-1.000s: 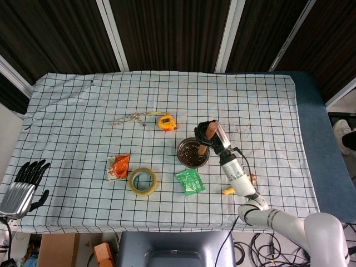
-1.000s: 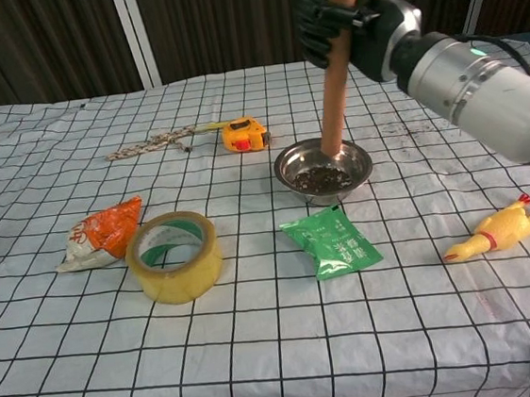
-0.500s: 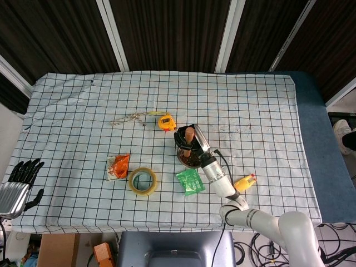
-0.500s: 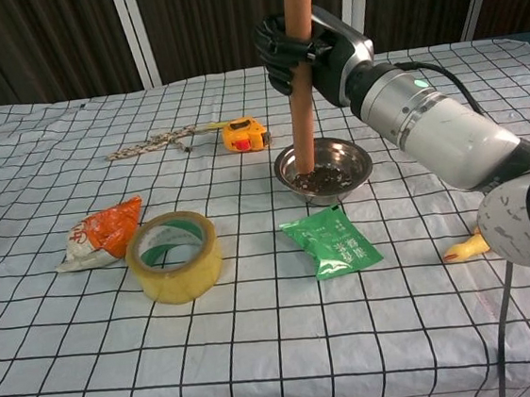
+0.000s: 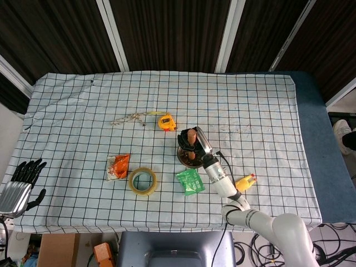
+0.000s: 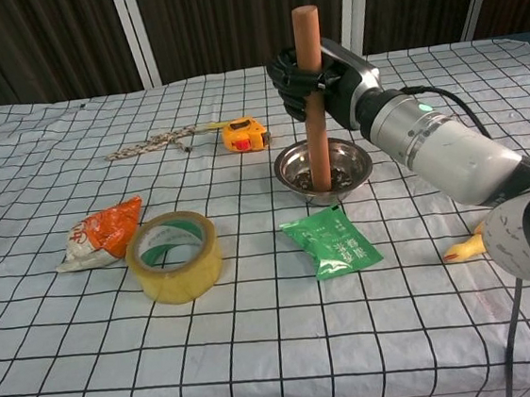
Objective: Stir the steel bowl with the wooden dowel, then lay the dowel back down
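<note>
While clamped on upright wooden dowel, right robot hand hovers over steel bowl; left robot hand spread

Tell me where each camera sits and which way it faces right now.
Head view: high above the near table edge, looking steeply down at the whole checked cloth; shows the right robot hand, its arm, and the left robot hand idle off the table's corner.
Chest view: low at the near edge, looking across the table; shows only the right robot hand and forearm.
Shared: wooden dowel upright in the steel bowl, tape roll, green packet.
</note>
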